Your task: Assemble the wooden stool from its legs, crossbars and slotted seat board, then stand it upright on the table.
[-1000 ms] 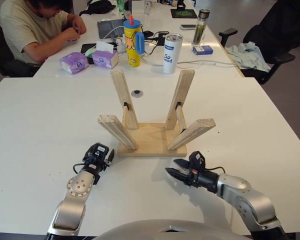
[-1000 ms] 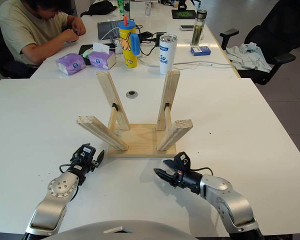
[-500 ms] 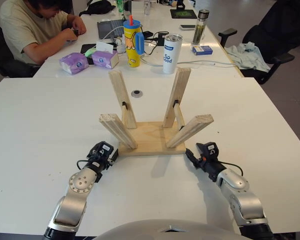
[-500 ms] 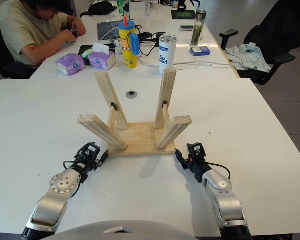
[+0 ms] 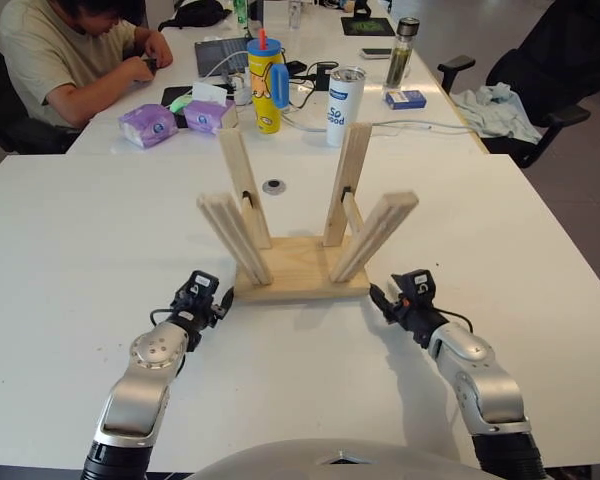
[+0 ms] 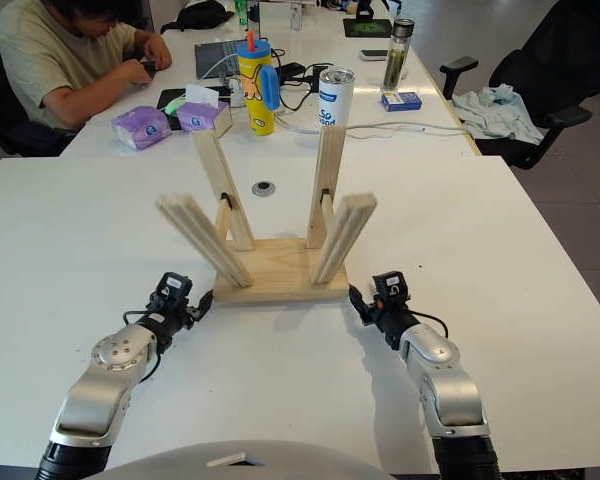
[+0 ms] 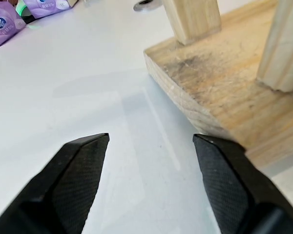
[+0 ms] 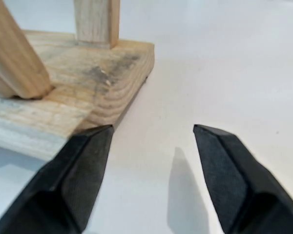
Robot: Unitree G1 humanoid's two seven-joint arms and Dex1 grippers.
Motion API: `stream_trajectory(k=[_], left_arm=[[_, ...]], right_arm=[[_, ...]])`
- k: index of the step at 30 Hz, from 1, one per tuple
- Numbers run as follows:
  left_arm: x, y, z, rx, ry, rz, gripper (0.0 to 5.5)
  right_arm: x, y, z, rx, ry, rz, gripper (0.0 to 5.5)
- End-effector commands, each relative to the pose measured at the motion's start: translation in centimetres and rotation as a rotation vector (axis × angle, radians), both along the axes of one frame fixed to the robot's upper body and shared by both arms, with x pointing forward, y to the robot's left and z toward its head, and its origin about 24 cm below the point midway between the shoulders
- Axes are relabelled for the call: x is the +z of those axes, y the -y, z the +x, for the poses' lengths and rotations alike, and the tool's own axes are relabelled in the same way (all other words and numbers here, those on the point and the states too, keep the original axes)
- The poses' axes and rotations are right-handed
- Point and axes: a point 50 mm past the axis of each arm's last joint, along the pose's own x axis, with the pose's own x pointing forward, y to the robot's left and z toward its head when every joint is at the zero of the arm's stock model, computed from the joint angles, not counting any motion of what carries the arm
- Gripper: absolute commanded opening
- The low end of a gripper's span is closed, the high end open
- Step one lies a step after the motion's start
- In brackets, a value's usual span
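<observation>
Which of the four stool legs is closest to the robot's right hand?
The near leg on the robot's right, slanting outward above the right gripper; the other three stand farther off.

**White tables, office chairs, grey floor**

A white table [image 5: 70, 260] spreads under the left gripper [image 5: 216, 305] and right gripper [image 5: 380, 300], with a round cable grommet [image 5: 273, 186] well beyond them. Farther ahead, a second white table [image 5: 420, 140] carries tissue packs [image 5: 148, 126], a yellow bottle [image 5: 265, 85] and a white tumbler [image 5: 346, 105]. Out past the right gripper, a black office chair stands on grey floor [image 5: 580, 205].
</observation>
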Motion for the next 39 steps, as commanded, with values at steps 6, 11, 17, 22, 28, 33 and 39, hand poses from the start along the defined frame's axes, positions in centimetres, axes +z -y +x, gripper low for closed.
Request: stream_trajectory(k=[6, 11, 17, 22, 28, 33, 39], left_arm=[[8.0, 5.9, 0.9, -0.473, 0.151, -0.323, 3.25], [10.0, 5.6, 1.9, -0.470, 0.196, -0.340, 3.25], [10.0, 5.3, 2.2, -0.464, 0.187, -0.317, 3.25], [6.9, 4.2, 1.3, -0.458, 0.099, -0.180, 3.25], [5.9, 3.4, 0.6, -0.466, 0.085, -0.145, 3.25], [5.3, -1.3, 2.3, -0.252, 0.142, -0.002, 3.25], [4.3, -3.6, 0.7, -0.180, 0.188, 0.014, 3.25]], right_arm=[[6.7, -5.1, 1.7, 0.235, 0.168, 0.240, 3.07], [8.6, -4.9, 2.5, 0.197, 0.202, 0.306, 3.07], [9.1, -4.2, 3.8, 0.141, 0.199, 0.332, 3.07], [6.6, -2.0, 4.0, 0.017, 0.127, 0.267, 3.07], [5.2, 1.7, 4.6, -0.124, 0.121, 0.176, 3.07], [5.0, 3.4, 4.7, -0.191, 0.159, 0.087, 3.07], [3.0, 4.7, 3.5, -0.283, 0.135, 0.024, 3.07]])
